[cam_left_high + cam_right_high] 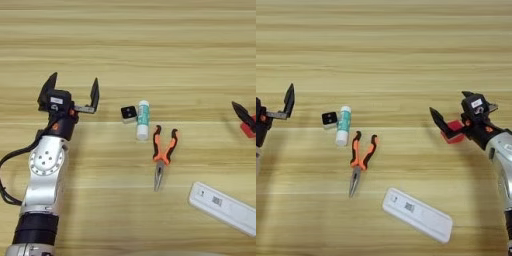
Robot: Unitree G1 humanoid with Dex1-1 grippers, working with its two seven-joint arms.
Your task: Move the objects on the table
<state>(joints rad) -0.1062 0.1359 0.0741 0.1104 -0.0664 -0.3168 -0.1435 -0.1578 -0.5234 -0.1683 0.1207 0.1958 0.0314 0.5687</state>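
On the wooden table [150,45], my left gripper [72,90] is open at the left with nothing between its fingers. A tiny black-and-white cube [128,113] lies to its right. Touching or nearly touching the cube is a white glue stick with a green label [143,119]. Orange-handled pliers [163,155] lie just below them, tips pointing toward me. At the right, my right gripper [449,103] is open, and the small red cube [456,131] rests on the table beneath its left finger. A long white flat bar [416,214] lies at the front.
My left arm's silver forearm [44,175] runs from the bottom left corner up to its gripper. My right forearm [503,155] comes in along the right edge.
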